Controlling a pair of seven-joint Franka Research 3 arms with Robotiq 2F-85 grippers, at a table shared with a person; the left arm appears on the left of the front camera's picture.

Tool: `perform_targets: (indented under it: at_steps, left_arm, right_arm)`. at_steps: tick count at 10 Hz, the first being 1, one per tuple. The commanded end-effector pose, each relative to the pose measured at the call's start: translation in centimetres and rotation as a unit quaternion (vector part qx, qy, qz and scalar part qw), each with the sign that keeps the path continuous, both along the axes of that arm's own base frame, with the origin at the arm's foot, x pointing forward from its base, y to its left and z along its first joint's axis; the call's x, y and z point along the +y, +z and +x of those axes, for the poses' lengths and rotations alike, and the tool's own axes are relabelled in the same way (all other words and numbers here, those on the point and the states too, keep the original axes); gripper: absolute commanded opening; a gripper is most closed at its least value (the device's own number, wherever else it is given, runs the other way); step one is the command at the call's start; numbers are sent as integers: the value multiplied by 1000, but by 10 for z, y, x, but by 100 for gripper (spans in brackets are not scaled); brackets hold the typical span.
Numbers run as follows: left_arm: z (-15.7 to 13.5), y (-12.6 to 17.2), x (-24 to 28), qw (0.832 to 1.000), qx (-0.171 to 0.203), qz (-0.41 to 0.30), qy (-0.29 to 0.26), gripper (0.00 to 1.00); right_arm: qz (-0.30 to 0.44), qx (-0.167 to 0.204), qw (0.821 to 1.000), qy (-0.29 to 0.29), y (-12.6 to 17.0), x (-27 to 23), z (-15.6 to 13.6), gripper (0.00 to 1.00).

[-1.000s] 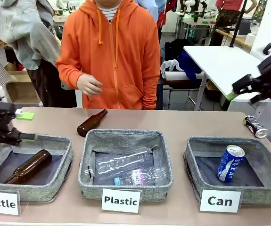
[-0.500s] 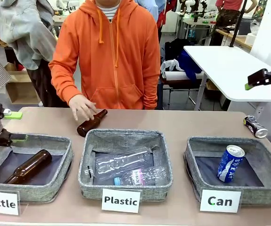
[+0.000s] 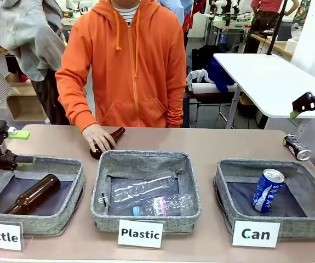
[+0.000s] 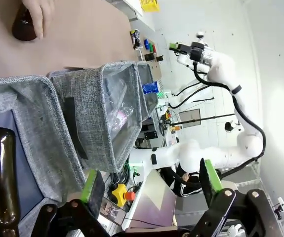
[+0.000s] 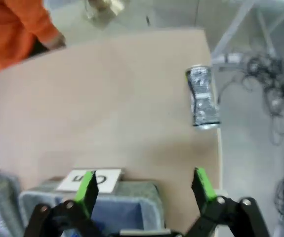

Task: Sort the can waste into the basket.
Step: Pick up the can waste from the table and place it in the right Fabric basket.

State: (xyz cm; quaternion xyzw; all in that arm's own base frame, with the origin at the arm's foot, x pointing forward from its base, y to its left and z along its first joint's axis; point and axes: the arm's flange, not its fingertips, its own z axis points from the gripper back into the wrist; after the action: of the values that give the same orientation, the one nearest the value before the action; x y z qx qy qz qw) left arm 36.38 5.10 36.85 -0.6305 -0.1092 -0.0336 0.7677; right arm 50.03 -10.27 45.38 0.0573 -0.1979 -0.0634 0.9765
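Front: 1 blue can (image 3: pixel 267 189) leans inside the Can basket (image 3: pixel 305 226); the dark can (image 3: pixel 297 147) lies on bare table (image 3: pixel 212 145) beyond it, near the right edge. Left wrist: my left pincer (image 4: pixel 149 182) gapes wide at the Bottle basket (image 4: pixel 23 123)'s rim. Right wrist: my right pincer (image 5: pixel 144 190), wide too, hangs over the Can basket's rim, open table before the dark can.

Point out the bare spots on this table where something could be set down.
Widest: the far tabletop, between the brown bottle under the person's hand and the dark can. Also the floor of the Can basket beside the blue can. Crowded: the Plastic basket.
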Motion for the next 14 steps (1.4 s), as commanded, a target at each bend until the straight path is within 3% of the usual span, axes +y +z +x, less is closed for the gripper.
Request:
perform_targets:
  at_steps: [1, 3, 6, 9, 13, 14]
  left_arm:
    - [-4, 1, -1, 1000, -3, 4, 1, 100]
    - [-4, 1, -1, 1000, -3, 4, 1, 100]
    - [-4, 1, -1, 1000, -3, 4, 1, 100]
    - [-4, 1, -1, 1000, -3, 4, 1, 100]
    - [0, 0, 0, 1000, 0, 0, 0, 100]
    - [-21, 41, 18, 999, -30, -28, 23, 100]
  right_arm:
    - [-57, 78, 995, -4, -17, -12, 36, 100]
    - [-51, 95, 994, 6, -44, -20, 50, 100]
    - [-85, 89, 992, 10, -72, -35, 67, 100]
    - [-107, 91, 989, 50, -80, -45, 80, 100]
    - [-131, 70, 987, 62, -69, -52, 85, 100]
    - [-125, 69, 988, 64, -69, -53, 87, 100]
